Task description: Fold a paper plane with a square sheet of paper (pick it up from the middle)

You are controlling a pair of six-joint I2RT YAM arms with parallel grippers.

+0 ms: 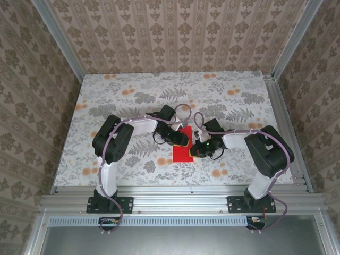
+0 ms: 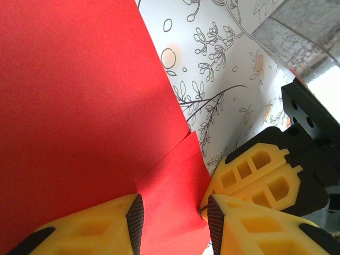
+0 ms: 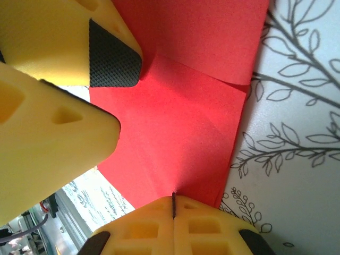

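Observation:
The square sheet of paper [image 1: 183, 150] is bright red and lies creased on the floral table between both grippers. In the left wrist view the sheet [image 2: 79, 106] has a folded flap [image 2: 172, 186] running between the fingers of my left gripper [image 2: 175, 220], which stand apart on either side of it. My left gripper [image 1: 179, 139] is over the sheet's middle. My right gripper [image 3: 173, 204] is shut, its tips pinching the edge of the red sheet [image 3: 180, 133], where faint creases meet. In the top view the right gripper [image 1: 198, 151] is at the sheet's right edge. In the right wrist view the left fingers [image 3: 114, 56] show at upper left.
The floral tablecloth [image 1: 133, 98] covers the table inside an aluminium frame [image 1: 175, 204]. Patterned walls close in the back and both sides. Both arms reach inward, their wrists almost touching over the sheet. The right fingers [image 2: 255, 175] sit right next to the left ones.

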